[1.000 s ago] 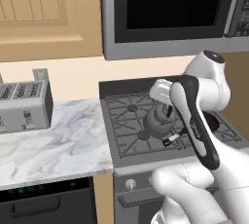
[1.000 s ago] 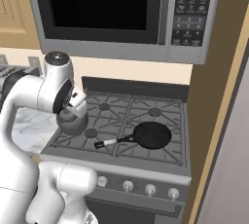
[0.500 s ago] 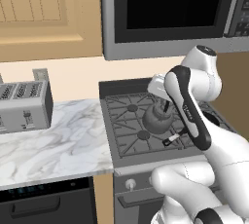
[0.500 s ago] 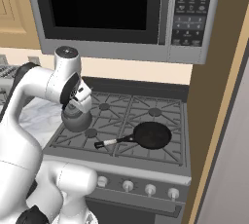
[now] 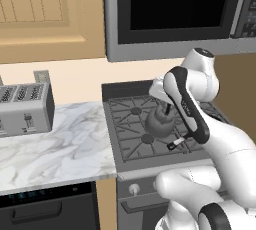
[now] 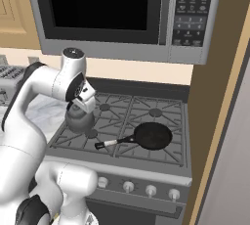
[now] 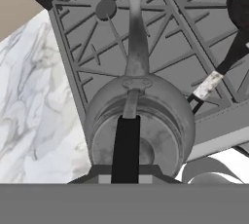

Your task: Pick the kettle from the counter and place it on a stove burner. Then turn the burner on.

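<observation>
The dark-grey kettle (image 5: 160,122) hangs just over the left side of the stove, with my gripper (image 5: 167,109) shut on its arched black handle (image 7: 125,145) from above. In the right base view the kettle (image 6: 79,119) is level with the front-left stove burner (image 6: 91,133). The hand view looks straight down on the kettle (image 7: 138,116), whose spout points toward the rear-left burner (image 7: 105,9). The marble counter (image 5: 55,144) lies to the left of the stove. My fingertips are hidden behind the handle.
A black frying pan (image 6: 152,135) rests on the stove's front right grate, its handle (image 6: 112,143) reaching toward the kettle. A toaster (image 5: 25,106) stands on the counter at left. Round knobs (image 6: 128,186) line the stove front. A microwave (image 6: 117,9) hangs above.
The kettle has shifted only slightly to the right over the stove's left grates. The arm's upper links have swung and folded in closer above it.
</observation>
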